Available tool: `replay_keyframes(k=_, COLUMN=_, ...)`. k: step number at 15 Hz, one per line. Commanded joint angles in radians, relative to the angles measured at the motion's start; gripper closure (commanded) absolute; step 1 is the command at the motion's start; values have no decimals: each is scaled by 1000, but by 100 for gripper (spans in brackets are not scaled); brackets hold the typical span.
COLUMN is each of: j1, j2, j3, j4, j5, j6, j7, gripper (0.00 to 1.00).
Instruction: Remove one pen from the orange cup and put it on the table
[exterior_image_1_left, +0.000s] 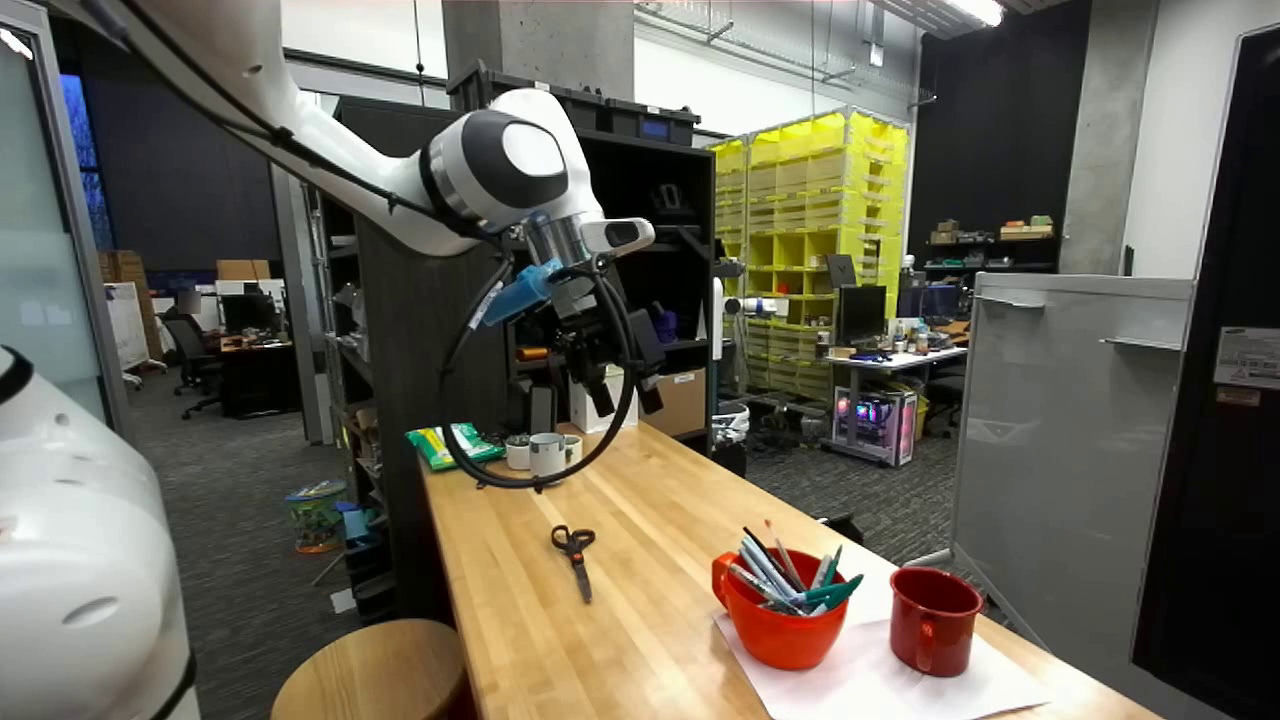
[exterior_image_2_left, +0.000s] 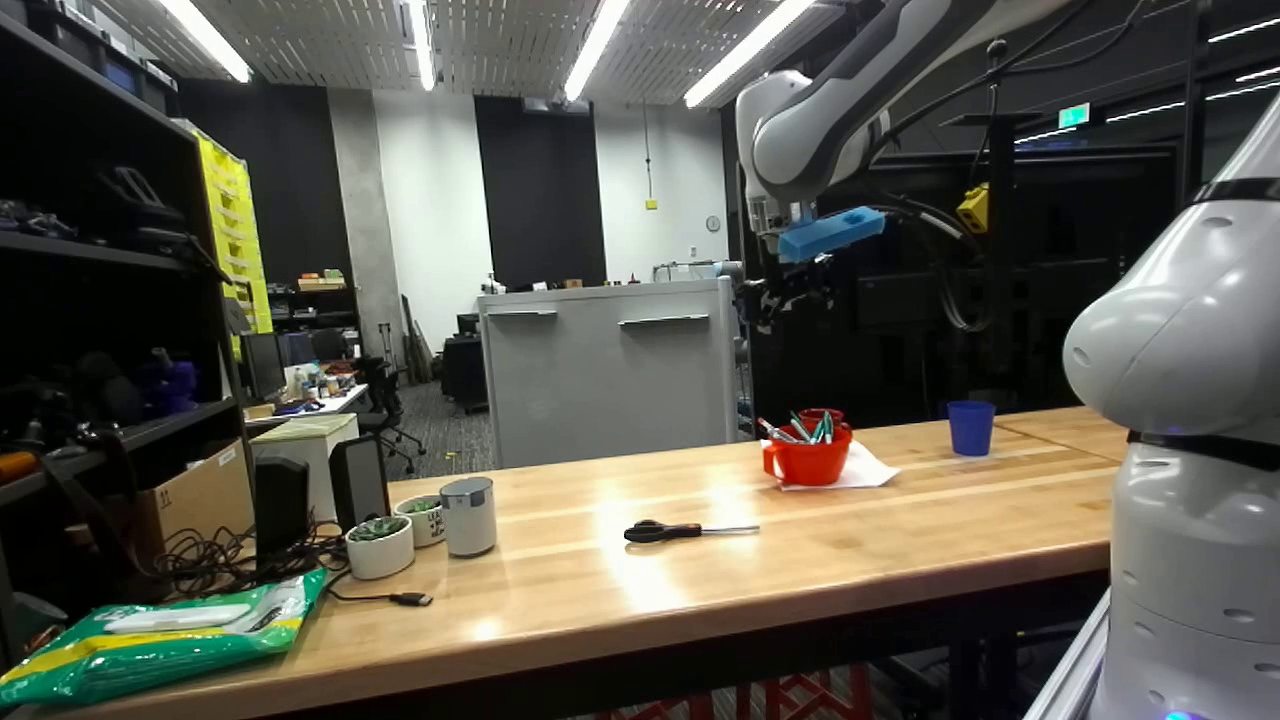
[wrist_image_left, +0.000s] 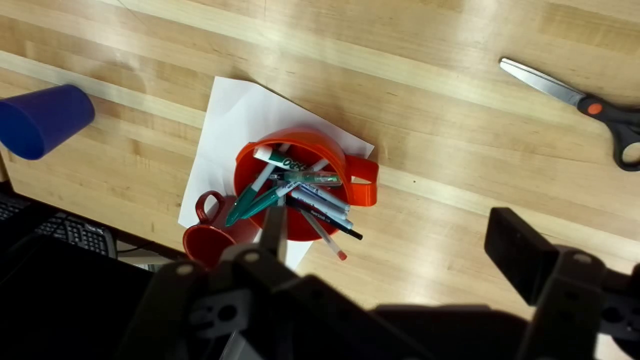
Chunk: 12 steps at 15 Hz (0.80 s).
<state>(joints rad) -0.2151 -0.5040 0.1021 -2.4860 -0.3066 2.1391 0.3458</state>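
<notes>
The wide orange cup (exterior_image_1_left: 785, 640) stands on white paper and also shows in the wrist view (wrist_image_left: 302, 134). It holds several pens and markers. Pale greyish pens (wrist_image_left: 320, 202) lean over its rim, beside green-capped markers, a black pen and a clear red-ended pen. They also show in an exterior view (exterior_image_1_left: 765, 572). The light-brown wooden table (exterior_image_2_left: 560, 590) lies below. My gripper (exterior_image_1_left: 627, 400) is open and empty, high above the table and apart from the cup. In the wrist view my gripper (wrist_image_left: 395, 240) has widely spread fingers; the left one hides part of the cup's lower edge.
A dark red cup (exterior_image_1_left: 935, 625) stands close to the orange cup on the paper (wrist_image_left: 225, 120). A blue cup (exterior_image_2_left: 970, 430) stands farther along. Black-handled scissors (exterior_image_1_left: 573, 560) lie on the table. Small pots (exterior_image_2_left: 380, 548) and a green pack (exterior_image_2_left: 180, 630) are at one end.
</notes>
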Motion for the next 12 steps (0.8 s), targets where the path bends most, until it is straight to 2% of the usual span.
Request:
replay_keyframes(k=1, j1=20, j2=1, j3=-17, j4=3, j5=-10, j6=-6, j7=7, gripper=0)
replay_keyframes(k=6, j1=16, j2=9, j3=-23, j4=14, j5=-4, j6=-5, j7=13, gripper=0)
replay_keyframes(k=12, j1=3, j2=58, j3=-114, j4=39, j5=24, j6=111, j7=-28, gripper=0)
